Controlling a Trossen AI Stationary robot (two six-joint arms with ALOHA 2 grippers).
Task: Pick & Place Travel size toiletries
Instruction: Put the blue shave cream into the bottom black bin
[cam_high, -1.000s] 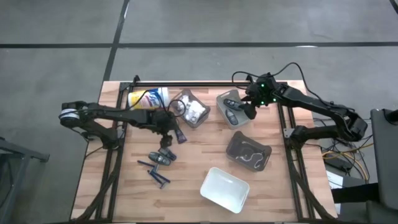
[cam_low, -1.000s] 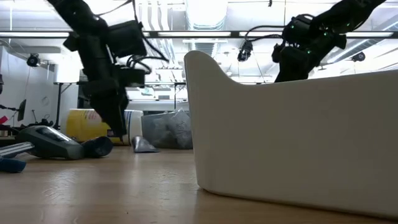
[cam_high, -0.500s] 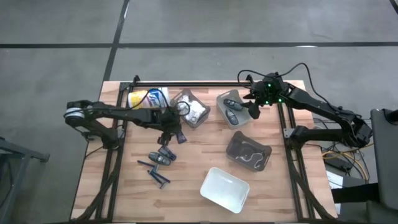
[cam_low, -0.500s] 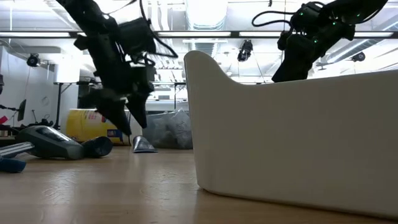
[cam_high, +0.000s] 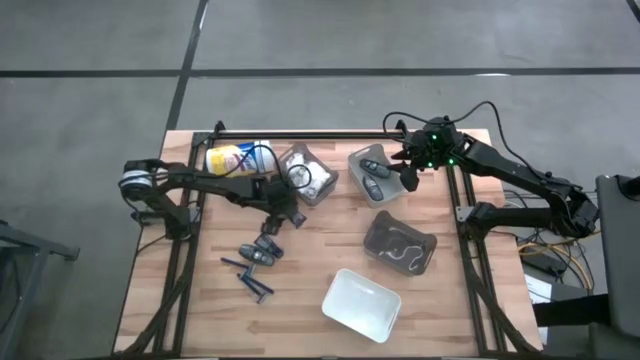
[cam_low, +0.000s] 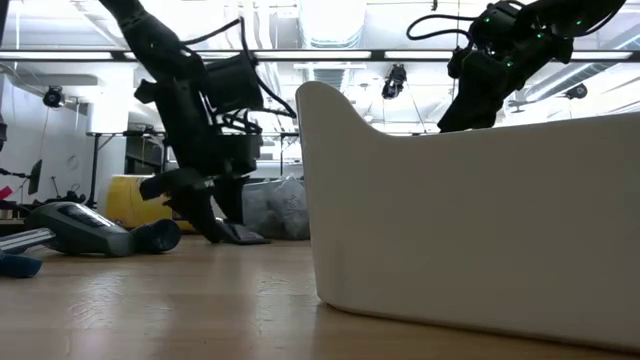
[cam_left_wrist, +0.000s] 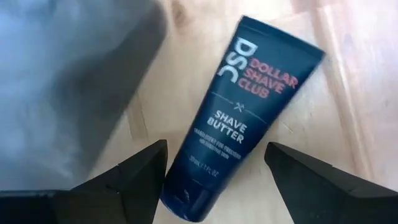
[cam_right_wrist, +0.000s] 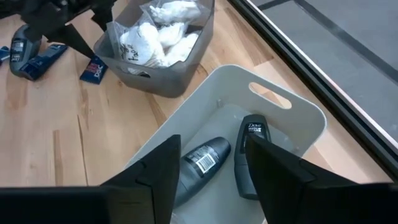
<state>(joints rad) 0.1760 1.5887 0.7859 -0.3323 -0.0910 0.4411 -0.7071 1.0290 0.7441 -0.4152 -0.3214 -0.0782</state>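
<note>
My tube (cam_left_wrist: 244, 121): dark navy, pink and white lettering. Bin (cam_right_wrist: 163, 74): smoky grey, white packets (cam_right_wrist: 152, 34). Tub (cam_right_wrist: 292, 124): pale grey, two dark bottles (cam_right_wrist: 252, 155). Canister (cam_high: 238, 158): white, yellow label.

Bright, even overhead light; ceiling fixtures glare in the low view; left wrist view slightly blurred

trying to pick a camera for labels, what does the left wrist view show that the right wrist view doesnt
Only the left wrist view shows the printed label on the dark blue shave butter tube, lying on the wood between the open left gripper's fingers.

Only the right wrist view shows the white bin with two dark deodorant bottles inside, under the open right gripper, and white packets in the grey bin.

Both show the tube, that grey bin and the wooden table.
</note>
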